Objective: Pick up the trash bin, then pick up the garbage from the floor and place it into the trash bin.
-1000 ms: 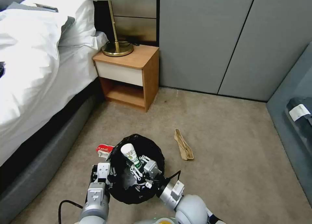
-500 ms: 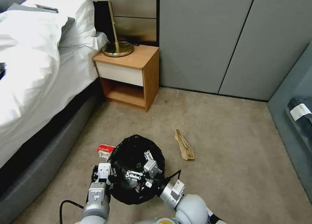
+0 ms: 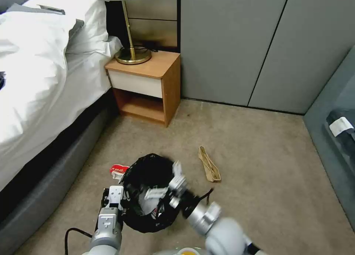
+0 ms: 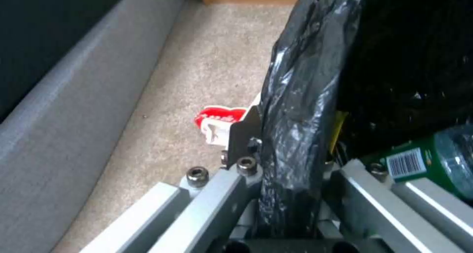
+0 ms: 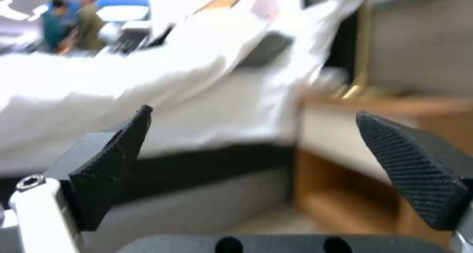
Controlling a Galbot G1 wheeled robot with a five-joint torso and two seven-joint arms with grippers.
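The trash bin (image 3: 148, 195) holds a green bottle (image 4: 428, 164); left gripper (image 4: 291, 194) clenches its rim. Right gripper (image 3: 168, 183), jaws released, has lifted since dropping it.

Trash bin (image 3: 148, 195) liner glossy black. Packet (image 3: 119, 170) lower left, red-white. Strip (image 3: 209, 170) centre, tan. Bottle (image 4: 428, 164) green, white barcode label. Carpet (image 3: 259, 166) beige.

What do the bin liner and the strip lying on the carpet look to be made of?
Liner: thin glossy black plastic film, crinkled, with shiny highlights; the left pincer is clamped on it. Strip: matte tan, limp and folded, maybe peel or paper; I can't tell which.
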